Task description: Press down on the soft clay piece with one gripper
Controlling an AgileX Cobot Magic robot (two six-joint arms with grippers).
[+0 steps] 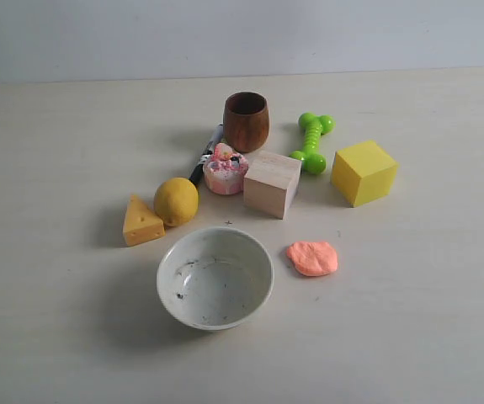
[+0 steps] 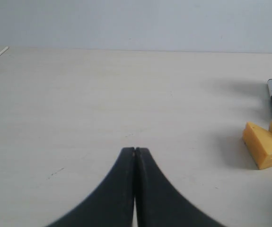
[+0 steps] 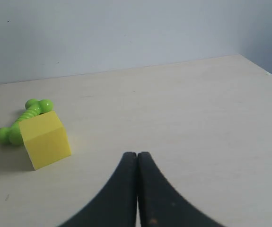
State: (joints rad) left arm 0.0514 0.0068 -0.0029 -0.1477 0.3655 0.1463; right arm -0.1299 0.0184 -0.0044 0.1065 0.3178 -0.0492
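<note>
One desk (image 1: 48, 337): carries everything.
Bowl (image 1: 215, 278): white, front centre.
Left gripper (image 2: 135, 152): jaws together, empty.
Right gripper (image 3: 137, 155): jaws together, empty.
Soft clay piece (image 1: 312, 257): flat, just right of the bowl, apart; likely light, yielding, tacky; press top centre.
</note>
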